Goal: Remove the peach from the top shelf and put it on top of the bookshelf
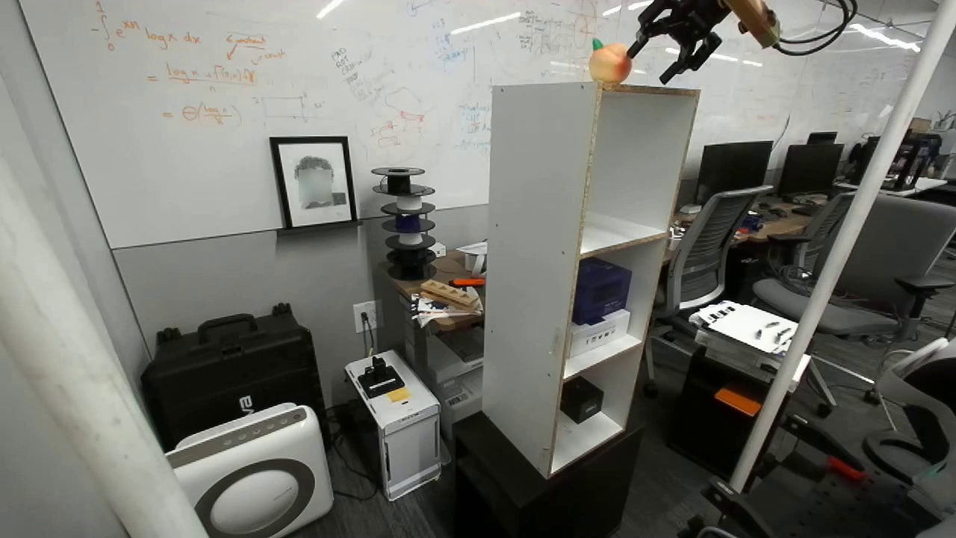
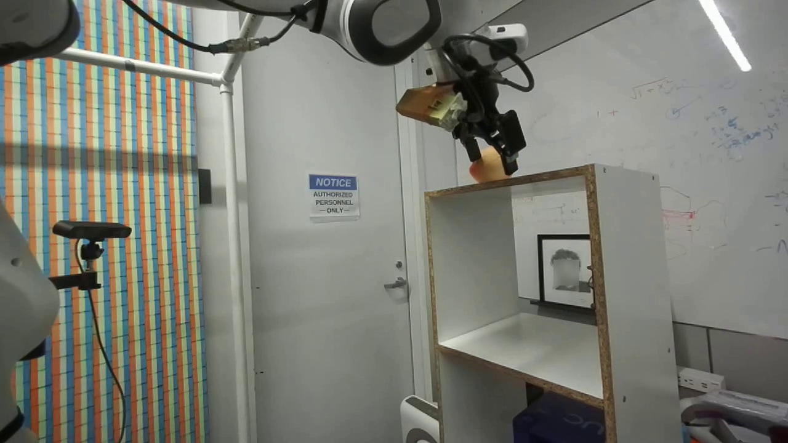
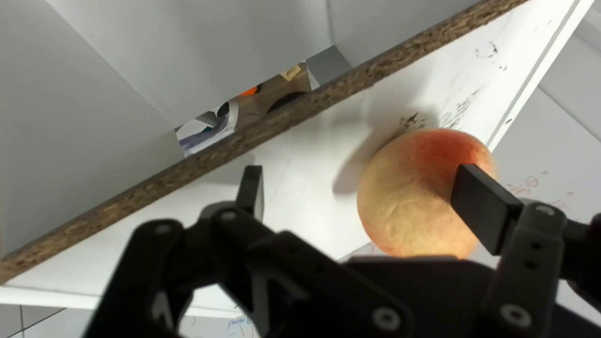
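The peach [image 1: 611, 63] is round and orange with a green leaf. It sits on the flat top of the white bookshelf [image 1: 534, 261], near one side edge. The peach also shows in an exterior view [image 2: 486, 166], partly behind the fingers, and in the wrist view [image 3: 413, 202]. My gripper [image 1: 648, 66] is open, fingers wide apart, just above the bookshelf top. In the wrist view the gripper [image 3: 361, 188] has one finger overlapping the peach and the other well away from it. I cannot tell whether that finger touches the peach. The top shelf [image 2: 554, 344] holds nothing visible.
A dark blue box [image 1: 601, 291] on a white box stands in the middle compartment. A small black box [image 1: 581, 400] stands in the lowest one. A whiteboard [image 1: 224, 112] is behind the bookshelf. A white pole [image 1: 844, 239] and office chairs stand to the side.
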`<control>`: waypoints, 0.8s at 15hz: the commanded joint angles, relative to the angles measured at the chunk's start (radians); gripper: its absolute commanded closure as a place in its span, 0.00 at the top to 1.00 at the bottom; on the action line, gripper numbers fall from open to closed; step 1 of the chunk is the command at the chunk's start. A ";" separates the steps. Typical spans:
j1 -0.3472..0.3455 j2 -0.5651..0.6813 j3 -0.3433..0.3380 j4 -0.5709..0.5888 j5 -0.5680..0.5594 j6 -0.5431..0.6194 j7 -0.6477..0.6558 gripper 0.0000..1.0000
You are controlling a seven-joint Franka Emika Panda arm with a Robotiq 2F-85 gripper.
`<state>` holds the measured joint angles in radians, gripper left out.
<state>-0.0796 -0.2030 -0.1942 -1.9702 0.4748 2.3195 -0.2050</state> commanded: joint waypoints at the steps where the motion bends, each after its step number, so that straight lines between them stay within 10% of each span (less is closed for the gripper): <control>1: 0.008 -0.039 0.007 -0.055 0.023 0.105 -0.012 1.00; 12: -0.004 -0.096 -0.011 -0.042 -0.043 -0.211 0.008 1.00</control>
<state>-0.0788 -0.2586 -0.2007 -2.0105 0.4583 2.1946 -0.2053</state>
